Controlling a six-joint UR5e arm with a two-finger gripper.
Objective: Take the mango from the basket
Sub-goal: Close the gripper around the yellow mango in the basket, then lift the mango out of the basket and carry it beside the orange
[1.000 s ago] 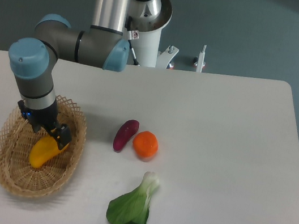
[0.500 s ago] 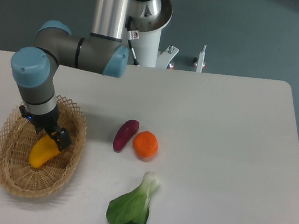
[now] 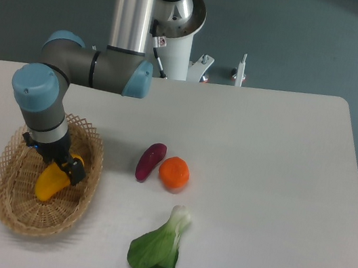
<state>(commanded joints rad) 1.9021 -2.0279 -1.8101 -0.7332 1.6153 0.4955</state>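
The mango [image 3: 49, 184], yellow shading to orange, lies lengthwise in the woven tan basket [image 3: 12, 216] at the table's left front. My gripper [image 3: 63, 167] points down into the basket over the mango's upper end. One dark finger [image 3: 76, 172] shows just right of the fruit, and the wrist hides the other. The jaws look open astride that end, and the mango rests on the basket floor.
A purple eggplant [image 3: 150, 161] and a round orange fruit [image 3: 174, 173] lie side by side mid-table. A green bok choy [image 3: 158, 249] lies nearer the front edge. The arm's elbow [image 3: 94, 68] reaches over the table's back left.
The gripper sank a little lower onto the mango's upper end. The mango has not moved.
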